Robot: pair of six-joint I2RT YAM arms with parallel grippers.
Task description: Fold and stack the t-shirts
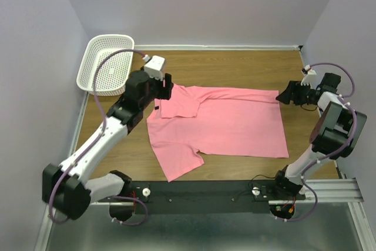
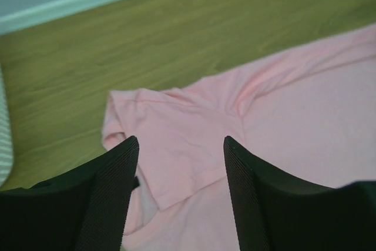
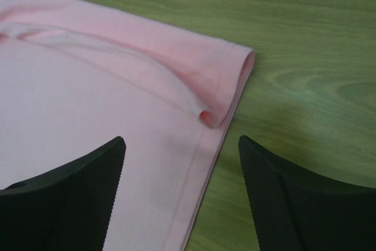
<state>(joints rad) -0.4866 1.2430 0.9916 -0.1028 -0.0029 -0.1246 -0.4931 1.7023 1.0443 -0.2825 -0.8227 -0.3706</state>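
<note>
T-shirt [image 1: 229, 123] is laid flat on the table [image 1: 235, 66], long axis left to right, sleeves leftward, hem rightward. Far sleeve is folded onto the chest. Left gripper [image 2: 179, 145] is held over that sleeve, jaws spread, nothing gripped. Right gripper [image 3: 182, 145] is poised at the far hem corner, likewise spread. Bare wood is seen beyond far edge and hem; basket [image 1: 108, 69] is lodged far-left.

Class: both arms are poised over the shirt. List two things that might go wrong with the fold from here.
The right jaws stand open over a curled hem corner; they may pinch only one layer of the shirt. The left jaws hang open over the folded-in sleeve; lifting may undo it.
</note>
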